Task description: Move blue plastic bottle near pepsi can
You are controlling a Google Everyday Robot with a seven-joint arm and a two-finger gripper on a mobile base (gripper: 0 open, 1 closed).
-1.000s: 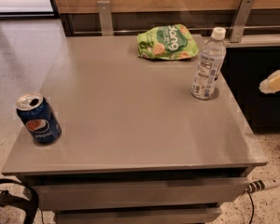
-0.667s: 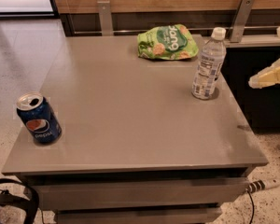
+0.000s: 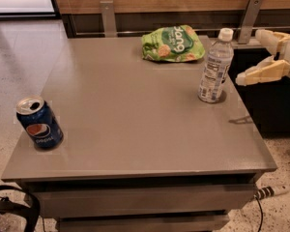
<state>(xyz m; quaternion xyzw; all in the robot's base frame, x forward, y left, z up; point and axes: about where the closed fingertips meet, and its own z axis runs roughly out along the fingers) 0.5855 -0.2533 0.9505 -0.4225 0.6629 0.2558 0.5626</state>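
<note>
The blue plastic bottle (image 3: 215, 66), clear with a white cap and printed label, stands upright near the right edge of the grey table (image 3: 135, 120). The pepsi can (image 3: 38, 123), dark blue with a silver top, stands near the table's front left corner, far from the bottle. My gripper (image 3: 249, 57) reaches in from the right edge of the view, just right of the bottle at about its upper half. Its two pale fingers (image 3: 263, 72) are spread apart and hold nothing. It does not touch the bottle.
A green snack bag (image 3: 173, 43) lies at the table's back, left of the bottle. Two metal brackets (image 3: 107, 17) stand behind the table against a wooden wall. A cable plug (image 3: 270, 192) lies on the floor at the front right. A black strap (image 3: 14, 209) is at the bottom left.
My gripper has moved in from the right edge toward the bottle and now shows both fingers spread. The bottle, can and bag have not moved.
</note>
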